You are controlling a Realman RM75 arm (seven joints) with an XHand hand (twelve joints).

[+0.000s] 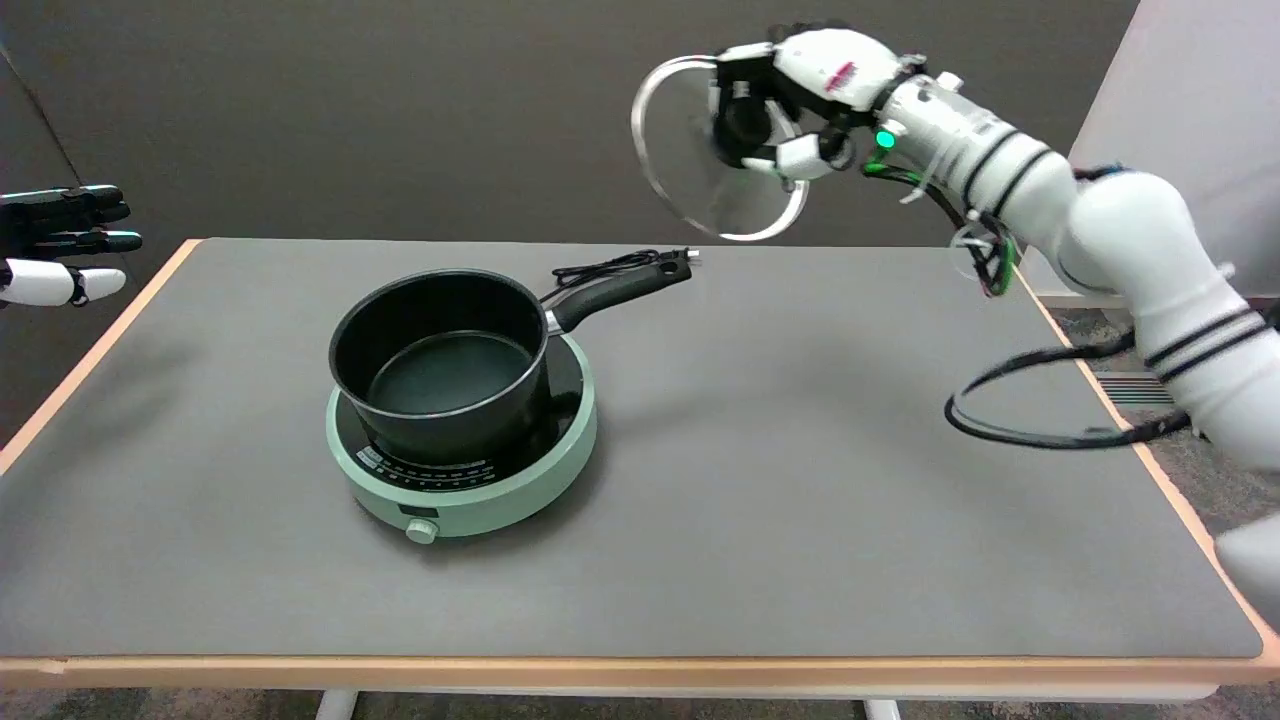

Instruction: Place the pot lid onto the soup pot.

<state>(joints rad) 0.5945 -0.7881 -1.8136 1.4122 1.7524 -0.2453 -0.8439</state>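
A black soup pot (440, 365) with a long black handle (620, 288) stands uncovered on a round mint-green hot plate (470, 500) left of the table's middle. High above the table's far right, my right hand (800, 100) grips the black knob of a glass pot lid (690, 160) with a metal rim. The lid is tilted almost on edge, its underside facing away from me. It hangs well above and to the right of the pot, clear of the handle's end.
The hot plate's black cord (610, 265) lies coiled behind the pot handle. A looped black cable (1040, 400) hangs from my right arm over the table's right edge (1120, 420). The idle left hand (60, 245) hovers at the far left.
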